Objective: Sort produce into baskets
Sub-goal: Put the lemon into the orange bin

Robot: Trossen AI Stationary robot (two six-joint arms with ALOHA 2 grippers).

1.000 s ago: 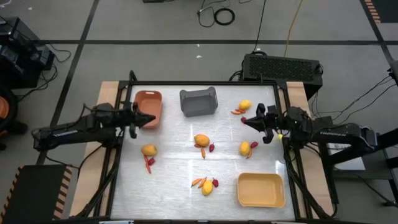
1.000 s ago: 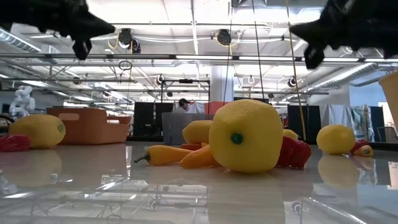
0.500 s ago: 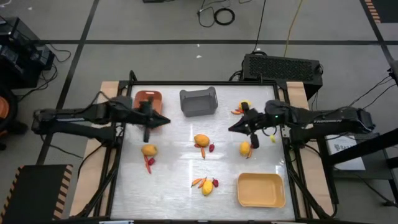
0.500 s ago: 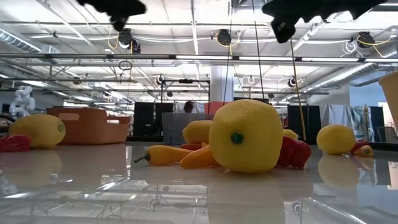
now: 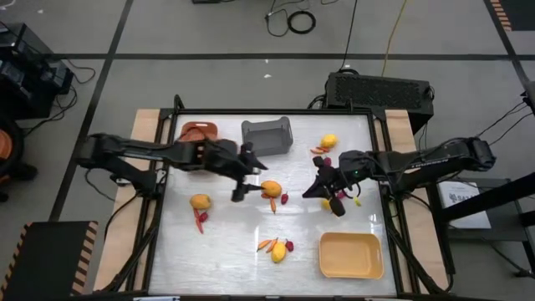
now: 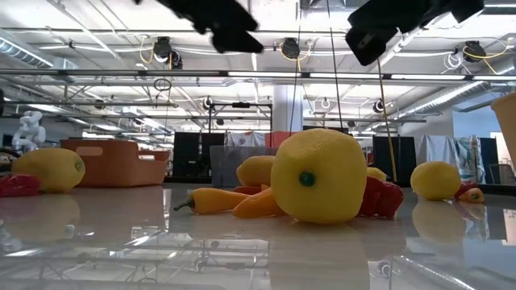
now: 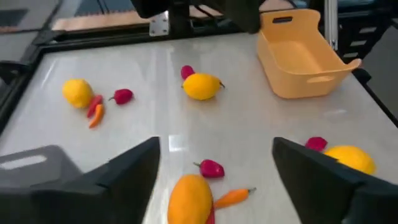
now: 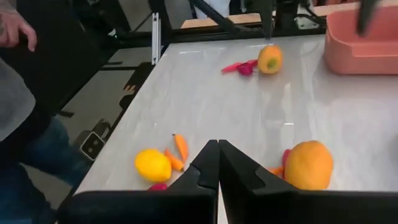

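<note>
White table (image 5: 234, 242), orange fruit (image 5: 271, 189) just beyond left jaws (image 5: 243, 171) spread wide, right jaws (image 5: 321, 186) clenched empty

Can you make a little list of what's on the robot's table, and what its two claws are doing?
baskets: orange-brown basket, dark grey basket, pale yellow basket, nothing seen inside them
produce: yellow fruits, orange peppers and red berries in little clusters on the table
left gripper: jaws open, beside the middle fruit
right gripper: jaws shut, holding nothing
</note>
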